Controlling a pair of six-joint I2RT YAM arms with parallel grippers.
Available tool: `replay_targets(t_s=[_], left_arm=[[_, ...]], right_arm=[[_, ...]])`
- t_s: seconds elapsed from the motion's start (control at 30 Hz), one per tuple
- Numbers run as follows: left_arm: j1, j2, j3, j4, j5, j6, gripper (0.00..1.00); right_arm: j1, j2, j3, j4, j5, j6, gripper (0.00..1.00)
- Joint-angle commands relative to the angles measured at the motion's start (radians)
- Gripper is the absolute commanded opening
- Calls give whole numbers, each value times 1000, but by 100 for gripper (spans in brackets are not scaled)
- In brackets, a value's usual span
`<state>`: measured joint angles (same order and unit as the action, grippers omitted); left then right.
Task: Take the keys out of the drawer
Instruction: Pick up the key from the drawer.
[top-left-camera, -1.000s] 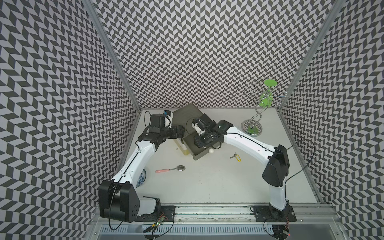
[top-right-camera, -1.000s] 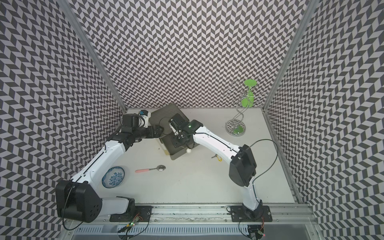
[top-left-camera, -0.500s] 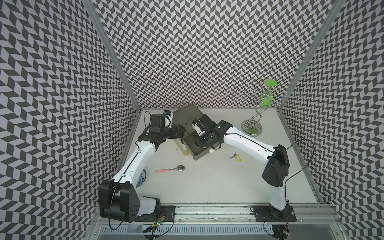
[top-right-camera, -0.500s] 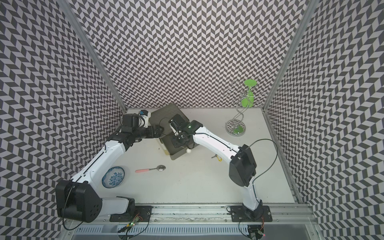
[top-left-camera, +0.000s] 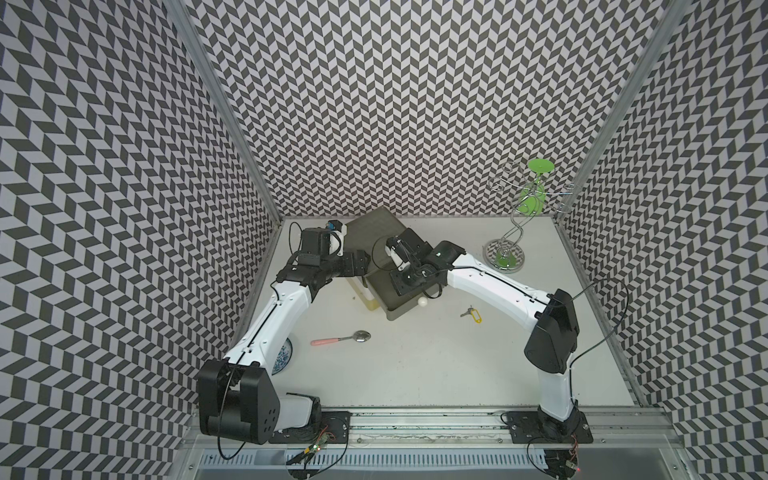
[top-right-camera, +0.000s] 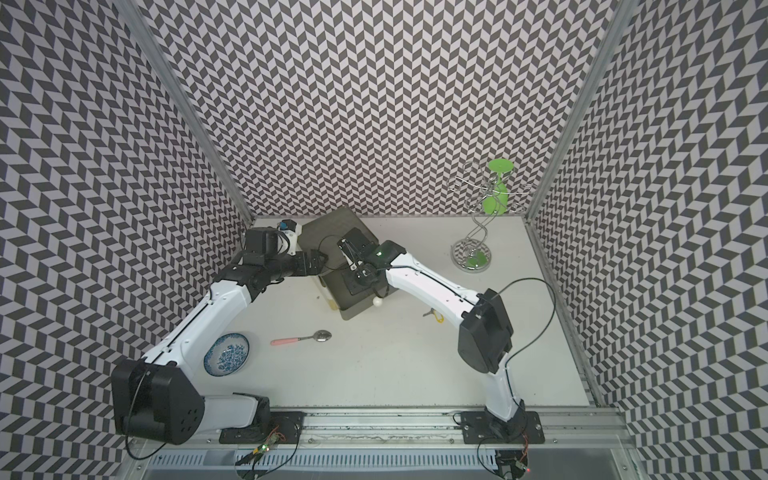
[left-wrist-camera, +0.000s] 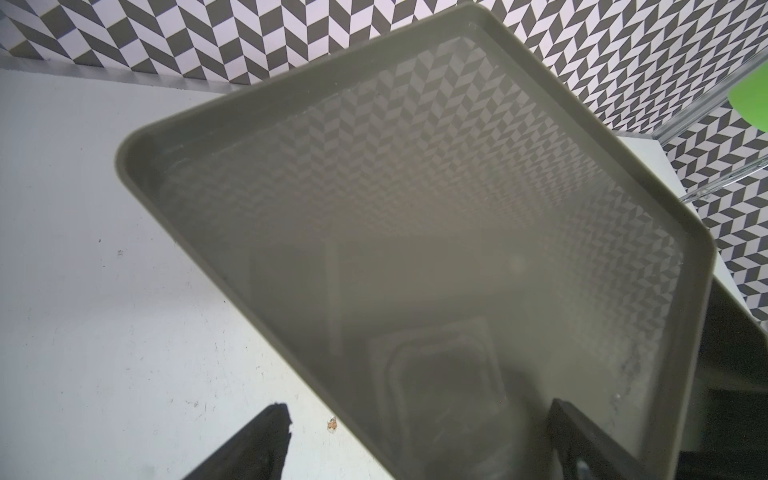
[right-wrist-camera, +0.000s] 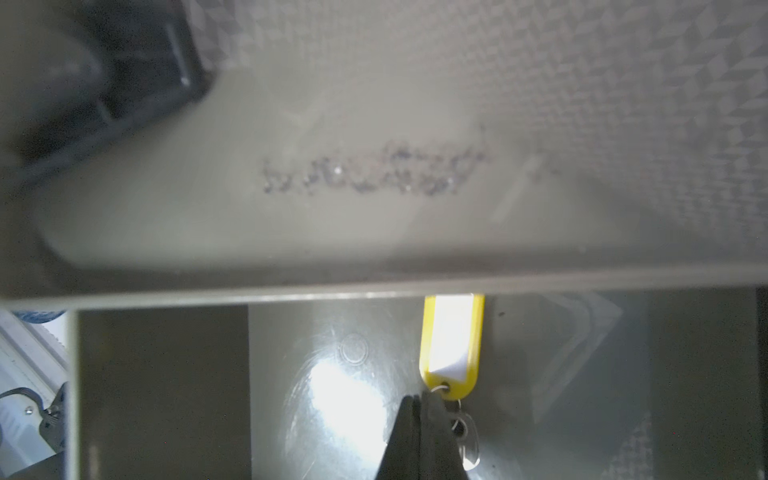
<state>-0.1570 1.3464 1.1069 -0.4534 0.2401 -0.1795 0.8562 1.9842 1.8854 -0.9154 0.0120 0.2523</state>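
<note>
White tabletop (top-left-camera: 415, 365) up front holds a loose key (top-left-camera: 475, 316) already out; farther back, inside the drawer (right-wrist-camera: 332, 415), the right gripper (right-wrist-camera: 419, 401), jaws pressed together, meets the ring of a yellow-tagged key (right-wrist-camera: 452, 345) whose tag runs straight away from its tips, pinch uncertain.

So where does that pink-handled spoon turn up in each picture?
In a top view: spoon on the table, in front of the grey drawer box.
In a top view: spoon, right of the blue bowl.
Left wrist: not in it.
Right wrist: not in it.
Shared landmark: the grey drawer box, in all four.
</note>
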Motion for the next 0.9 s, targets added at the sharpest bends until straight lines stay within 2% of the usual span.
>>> replay_targets(t_s=[0.0,0.57,0.7,0.87], left_arm=[[-2,30,-39,-83,-44,27,100],[-2,50,-6,-92,-30,25,100],[-1,49,7,-100,-33,25,100],[-1,43,8,-102,-30,23,100]], right_arm=[[0,-33,9,34,32,-5,5],[-12,-247,70,43,174,2,3],[-88,-342,0,36,195,18,3],[-273,-487,-222,82,141,23,3]])
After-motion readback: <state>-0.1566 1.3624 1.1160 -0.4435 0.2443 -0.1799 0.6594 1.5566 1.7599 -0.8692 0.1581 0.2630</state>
